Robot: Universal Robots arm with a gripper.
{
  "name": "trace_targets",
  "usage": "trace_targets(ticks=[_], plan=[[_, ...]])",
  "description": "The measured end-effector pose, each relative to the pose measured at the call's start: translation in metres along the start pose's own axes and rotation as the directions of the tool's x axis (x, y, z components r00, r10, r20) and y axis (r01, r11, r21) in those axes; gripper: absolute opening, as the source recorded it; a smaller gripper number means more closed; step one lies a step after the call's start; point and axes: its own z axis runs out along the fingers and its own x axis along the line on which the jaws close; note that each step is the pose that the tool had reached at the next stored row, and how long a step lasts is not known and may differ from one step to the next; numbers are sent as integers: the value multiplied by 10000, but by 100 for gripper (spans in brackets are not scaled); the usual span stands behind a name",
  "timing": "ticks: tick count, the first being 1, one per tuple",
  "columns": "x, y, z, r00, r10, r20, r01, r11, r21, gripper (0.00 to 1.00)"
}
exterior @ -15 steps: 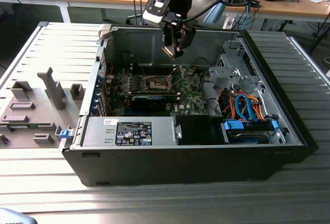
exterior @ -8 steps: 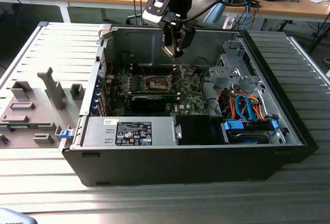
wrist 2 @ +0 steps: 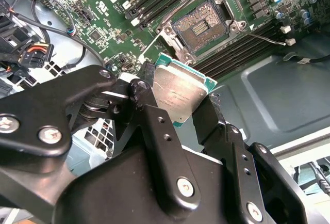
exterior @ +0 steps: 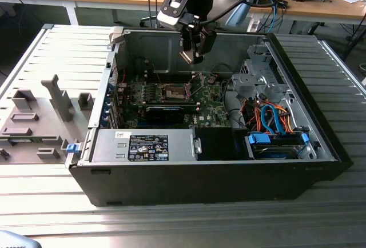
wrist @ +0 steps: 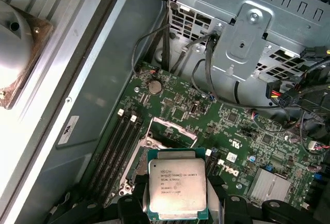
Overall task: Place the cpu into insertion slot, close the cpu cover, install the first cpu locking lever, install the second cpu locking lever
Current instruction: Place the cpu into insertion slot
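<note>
Cpu [wrist 2: 180, 92]: one flat square chip, dull silver top with a green edge. It is clamped by two opposite edges between the black fingers [wrist 2: 147, 97] of the gripper [wrist 2: 178, 100]. The claw is narrowed onto the chip, and the metal top faces both wrist views [wrist: 176, 190]. Judged reason for the edge grip: the underside stays untouched and the chip stays flat for seating.

Location: in the air inside the open computer case [exterior: 229, 185], not yet seated. In the exterior view the gripper [exterior: 193, 58] hangs at about 1 o'clock from the insertion slot [exterior: 173, 92], clear of the circuit board [exterior: 214, 114].

Insertion slot [wrist 2: 201, 28]: square socket with a silver rim. Its dark contact field is bare and unoccupied, at about 10 o'clock from the case's middle in the exterior view.

Lever [wrist 2: 265, 39]: thin metal rod lying out across the board beside the socket. It is judged unlatched, so that the socket can receive the chip.

Task status: the placing step is in hand.
</note>
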Motion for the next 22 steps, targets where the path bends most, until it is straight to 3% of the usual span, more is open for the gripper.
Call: trace_targets(ticks=[22], plan=[[-3,-2,1,9988,493,43,-493,9988,-10,55]])
